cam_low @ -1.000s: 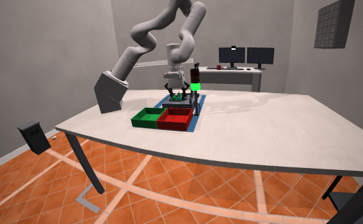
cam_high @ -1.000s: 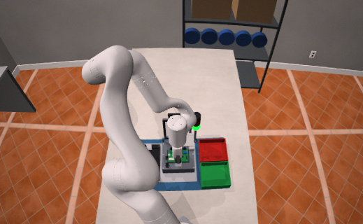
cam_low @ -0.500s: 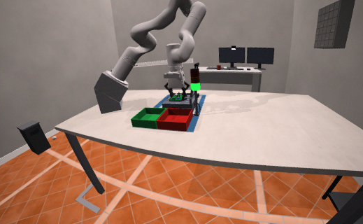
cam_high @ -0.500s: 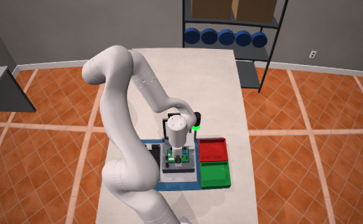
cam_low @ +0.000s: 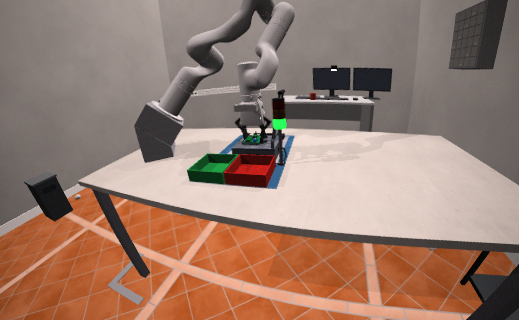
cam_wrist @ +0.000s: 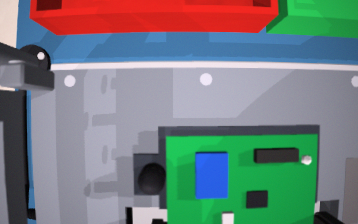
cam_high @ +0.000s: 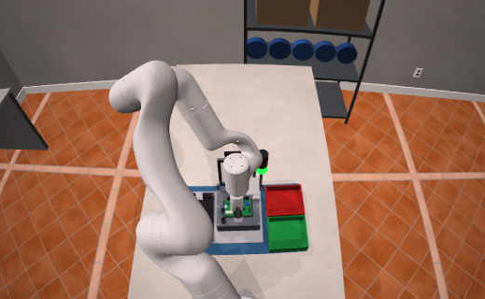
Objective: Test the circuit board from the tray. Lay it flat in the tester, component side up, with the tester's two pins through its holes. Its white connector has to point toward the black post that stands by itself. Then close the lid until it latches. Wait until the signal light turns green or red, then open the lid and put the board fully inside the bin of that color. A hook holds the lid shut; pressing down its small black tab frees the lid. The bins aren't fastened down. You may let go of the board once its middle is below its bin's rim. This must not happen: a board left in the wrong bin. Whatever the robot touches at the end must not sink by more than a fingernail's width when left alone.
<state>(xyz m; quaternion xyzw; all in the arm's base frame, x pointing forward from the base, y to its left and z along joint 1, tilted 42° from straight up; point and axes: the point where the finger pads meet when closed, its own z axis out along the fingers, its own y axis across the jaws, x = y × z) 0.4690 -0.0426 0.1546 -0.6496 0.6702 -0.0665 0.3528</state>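
The green circuit board (cam_wrist: 240, 175) lies flat in the grey tester (cam_wrist: 200, 115), component side up, with a pin (cam_wrist: 306, 160) through one hole. It also shows in the overhead view (cam_high: 237, 207). A lone black post (cam_wrist: 151, 177) stands just off its left edge. My gripper (cam_wrist: 240, 220) reaches straight down over the board, with its dark fingers against the board's two sides at the bottom of the wrist view, shut on it. The tester's lid (cam_high: 222, 171) stands open. The signal light (cam_low: 279, 123) glows green. The red bin (cam_high: 283, 199) and green bin (cam_high: 287, 233) sit side by side next to the tester.
A blue mat (cam_low: 280, 165) lies under the tester and bins. The black tray (cam_high: 206, 206) is left of the tester, behind my arm. The signal tower's post (cam_low: 280, 145) stands close to the tester and the red bin.
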